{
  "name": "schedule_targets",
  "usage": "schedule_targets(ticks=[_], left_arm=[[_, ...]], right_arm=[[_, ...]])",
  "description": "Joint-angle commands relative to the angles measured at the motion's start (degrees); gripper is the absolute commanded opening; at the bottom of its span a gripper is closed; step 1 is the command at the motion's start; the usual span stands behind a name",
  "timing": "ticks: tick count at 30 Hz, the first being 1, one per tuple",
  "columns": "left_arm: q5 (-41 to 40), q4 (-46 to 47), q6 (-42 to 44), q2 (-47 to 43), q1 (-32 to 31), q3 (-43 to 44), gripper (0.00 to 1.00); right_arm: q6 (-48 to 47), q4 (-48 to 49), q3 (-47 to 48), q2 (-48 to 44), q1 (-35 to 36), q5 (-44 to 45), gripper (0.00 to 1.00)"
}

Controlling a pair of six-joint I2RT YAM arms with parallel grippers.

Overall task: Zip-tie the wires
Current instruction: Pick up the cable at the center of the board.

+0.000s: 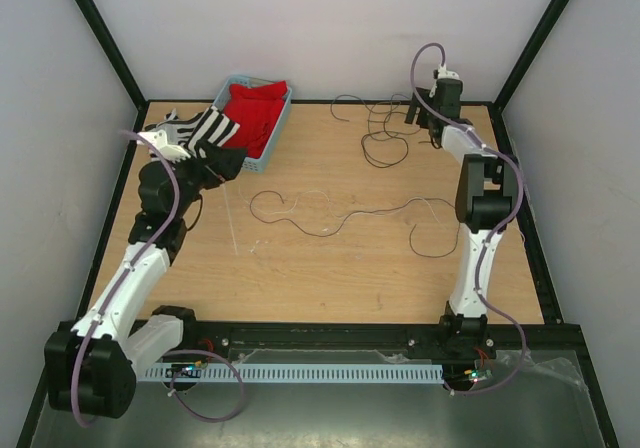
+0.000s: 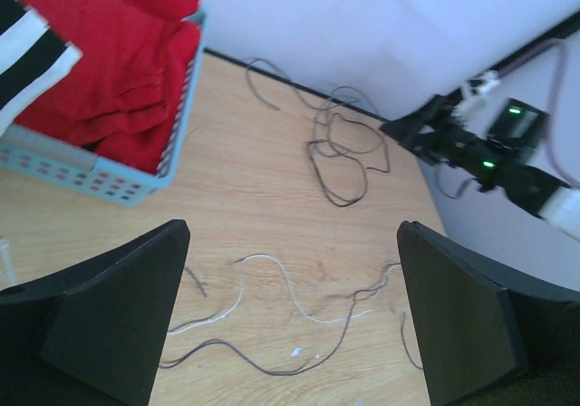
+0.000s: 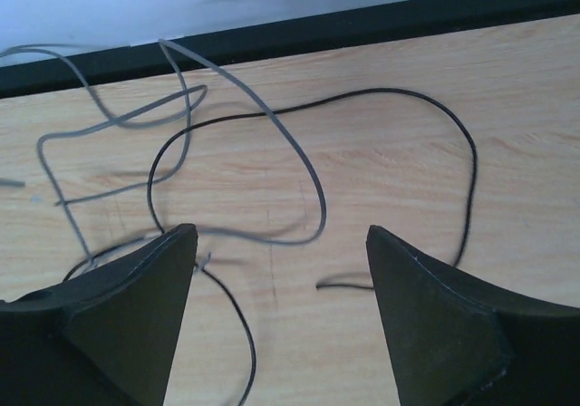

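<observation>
A wooden table (image 1: 330, 278) fills the walled work cell, with two white-and-black arms bolted at its near edge. The left arm (image 1: 140, 258) reaches toward the far left corner, and the right arm (image 1: 475, 228) stretches to the far right.

A light blue basket (image 1: 277, 128) sits at the far left and holds a red cloth (image 1: 258, 106). A black-and-white striped cloth (image 1: 205, 128) drapes over its left side, just beside the left gripper (image 1: 228, 163).

Seen from the left wrist, the left gripper (image 2: 290, 229) has its jaws spread wide and holds nothing. It looks across the table past the basket (image 2: 91, 175) and the red cloth (image 2: 109, 53).

The right gripper (image 1: 415, 113) is at the far edge. From the right wrist, the right gripper (image 3: 281, 232) also has its jaws wide apart and empty.

The wires (image 1: 385, 133) lie in two groups. One tangle of dark loops curls at the far edge just beside the right gripper, where grey and black strands (image 3: 299, 152) run on the wood between its fingers. A second group of dark and pale strands trails across the middle of the table (image 2: 290, 302).

A faint, pale, straight strip, apparently the zip tie (image 1: 231, 223), lies flat on the wood left of the middle wires and near the left gripper.
</observation>
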Motion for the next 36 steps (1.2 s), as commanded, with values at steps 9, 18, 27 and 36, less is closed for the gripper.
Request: schedule_targets(ticks=[9, 18, 27, 36], left_arm=[[9.06, 3.00, 0.86, -4.74, 0.39, 4.83, 0.99], [3.96, 7.71, -2.83, -4.37, 0.76, 7.02, 0.99], [16.12, 12.47, -4.98, 6.08, 1.35, 15.76, 0.99], [22.60, 12.93, -0.88, 17.45, -4.13, 21.33, 0.99]], right_arm=[[-1.04, -0.28, 11.57, 10.93, 0.01, -3.36, 0.25], [-4.39, 4.45, -4.22, -12.12, 3.06, 0.38, 0.00], [-8.58, 5.04, -9.41, -33.82, 6.40, 6.28, 0.00], [-10.24, 3.30, -1.09, -41.12, 6.47, -1.73, 0.00]])
